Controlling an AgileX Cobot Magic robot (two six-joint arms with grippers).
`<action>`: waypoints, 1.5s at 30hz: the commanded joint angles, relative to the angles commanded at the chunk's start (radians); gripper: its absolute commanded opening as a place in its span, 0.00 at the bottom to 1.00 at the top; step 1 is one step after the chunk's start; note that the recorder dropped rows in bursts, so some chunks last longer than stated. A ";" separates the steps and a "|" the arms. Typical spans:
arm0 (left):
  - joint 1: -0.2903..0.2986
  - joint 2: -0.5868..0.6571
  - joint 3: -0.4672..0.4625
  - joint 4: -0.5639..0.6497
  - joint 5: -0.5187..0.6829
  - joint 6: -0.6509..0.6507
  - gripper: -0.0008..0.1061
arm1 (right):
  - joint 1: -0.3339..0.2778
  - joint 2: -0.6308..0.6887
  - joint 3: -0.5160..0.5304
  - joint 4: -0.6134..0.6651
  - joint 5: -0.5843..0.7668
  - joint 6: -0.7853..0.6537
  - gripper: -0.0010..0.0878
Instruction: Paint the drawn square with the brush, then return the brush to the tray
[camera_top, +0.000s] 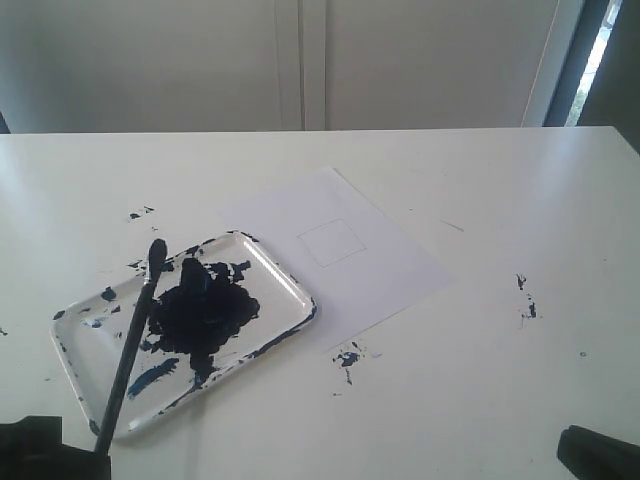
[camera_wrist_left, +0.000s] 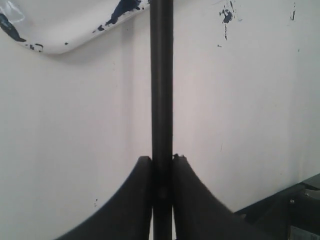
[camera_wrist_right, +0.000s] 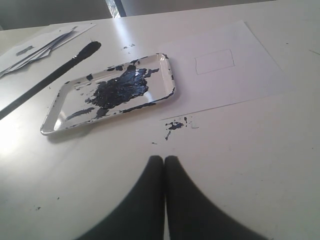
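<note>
The drawn square (camera_top: 332, 242) is a bare thin outline on the white paper sheet (camera_top: 400, 270); it also shows in the right wrist view as the square (camera_wrist_right: 215, 61). The white tray (camera_top: 285, 285), smeared with dark blue paint, lies left of the sheet. My left gripper (camera_wrist_left: 162, 161) is shut on the black brush (camera_wrist_left: 162, 80). In the exterior view the brush (camera_top: 132, 345) slants up from the bottom left corner over the tray's left part, and its dark tip reaches past the tray's far left rim. My right gripper (camera_wrist_right: 164, 160) is shut on nothing, raised over bare table.
Dark blue paint specks mark the table near the sheet's front corner (camera_top: 347, 357), at the right (camera_top: 525, 297) and behind the tray (camera_top: 140, 213). Loose papers (camera_wrist_right: 40, 42) lie beyond the brush tip. A pale wall rises behind the table's far edge (camera_top: 320, 130).
</note>
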 joint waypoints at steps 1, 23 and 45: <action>0.000 0.007 0.000 -0.003 0.002 0.006 0.01 | 0.000 0.000 0.000 0.000 0.000 0.000 0.01; 0.000 0.160 0.000 -0.242 0.031 0.202 0.01 | 0.000 0.000 0.000 0.000 0.000 0.000 0.01; 0.000 0.160 0.000 -0.367 0.022 0.355 0.65 | 0.000 0.000 0.000 0.000 0.000 0.000 0.01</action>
